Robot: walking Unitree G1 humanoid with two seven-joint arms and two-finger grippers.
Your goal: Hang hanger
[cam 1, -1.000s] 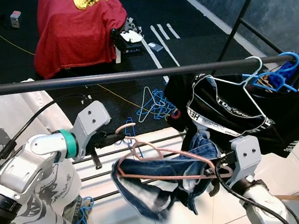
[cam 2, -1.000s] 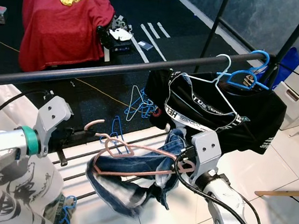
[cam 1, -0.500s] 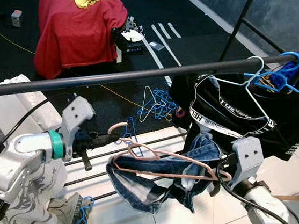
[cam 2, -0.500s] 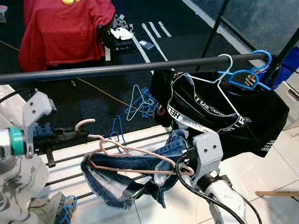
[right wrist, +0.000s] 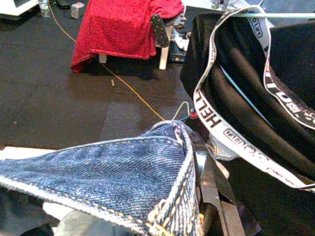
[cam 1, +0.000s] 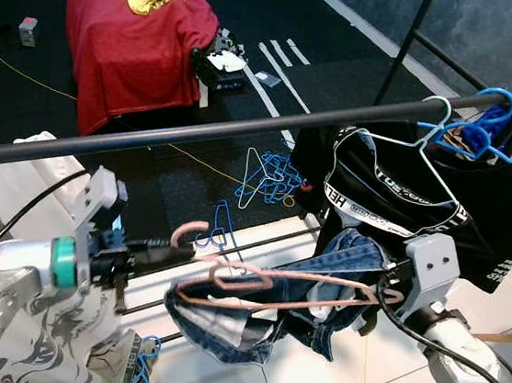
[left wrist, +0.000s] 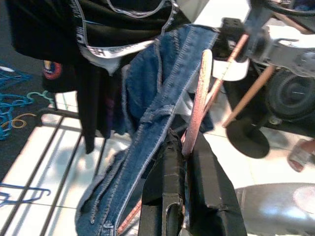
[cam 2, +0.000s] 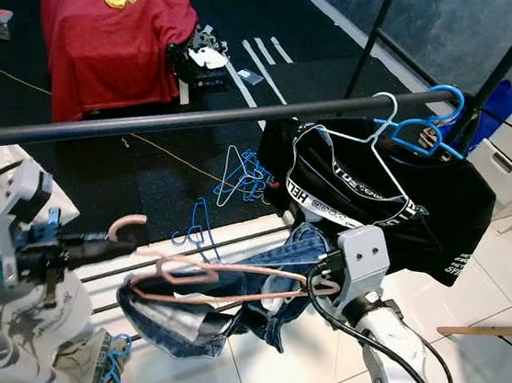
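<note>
We hold the pink hanger (cam 1: 273,286), draped with jeans (cam 1: 320,282), below the rail (cam 1: 245,127): left claw (cam 1: 195,251) clamps its hook end, right claw (cam 1: 382,298) the jeans. Uneven lifting could spill the jeans.

A pink hanger (cam 2: 227,285) draped with blue jeans (cam 2: 224,308) hangs level between the two arms, below the dark rail (cam 2: 199,120). The left claw (cam 2: 116,242) has its fingers closed on the base of the hanger's hook, which curls upward just past them. The right claw (cam 2: 320,282) is at the hanger's other end, its fingers buried in denim, so their state cannot be made out. On the rail to the right, a black shirt (cam 2: 393,203) hangs on a white hanger (cam 2: 373,140), with blue hangers (cam 2: 425,128) beside it. Loose blue hangers (cam 2: 240,173) lie on the floor. A red cloth (cam 2: 107,36) covers something in the background.
</note>
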